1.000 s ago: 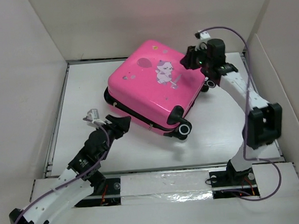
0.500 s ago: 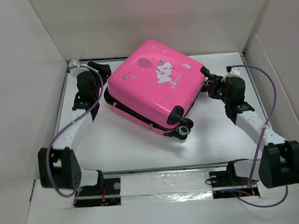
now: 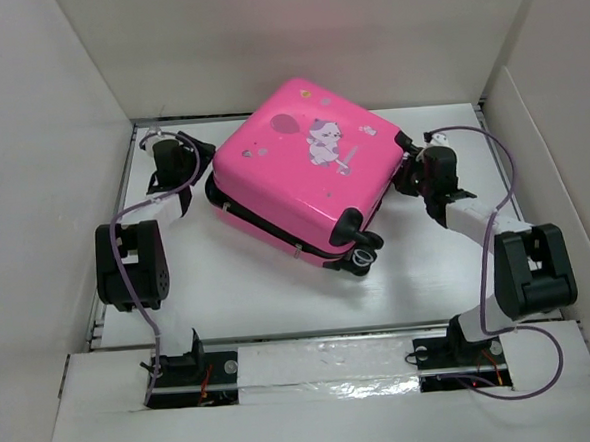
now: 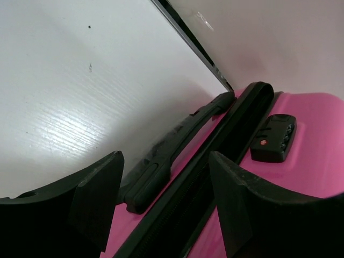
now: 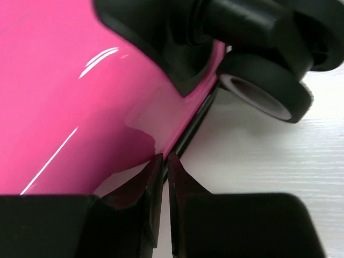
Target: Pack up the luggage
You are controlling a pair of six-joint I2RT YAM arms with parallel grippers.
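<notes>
The small squarish hot-pink hard-shell suitcase (image 3: 307, 170) lies flat on the white table (image 3: 229, 285), toward the far middle and turned at a slant. Its printed side faces up, with a cartoon animal (image 3: 326, 141) and a darker pink balloon (image 3: 284, 126) on it. Its two shells are shut together, so I cannot see the lining or whether anything is packed inside. A black wheel (image 3: 361, 262) sticks out at the corner nearest my bases. My left jaws sit low at the case's far left corner and stand open. Their two black fingers (image 4: 91, 199) are spread wide and touch nothing. Between them, from the left wrist, I see the black carry handle (image 4: 172, 156) lying flat against the pink side. Next to it runs the black zip seam (image 4: 215, 177), and a small black combination lock (image 4: 273, 138) sits on the shell beyond that. My right jaws are down at the case's right side, near another black wheel (image 5: 266, 88) with a pale hub. They are almost fully closed, with only a thin slit between the fingertips (image 5: 153, 172). The tips rest right at the lower edge of the glossy pink shell, where the dark seam runs along the side. I see nothing caught in the slit.
</notes>
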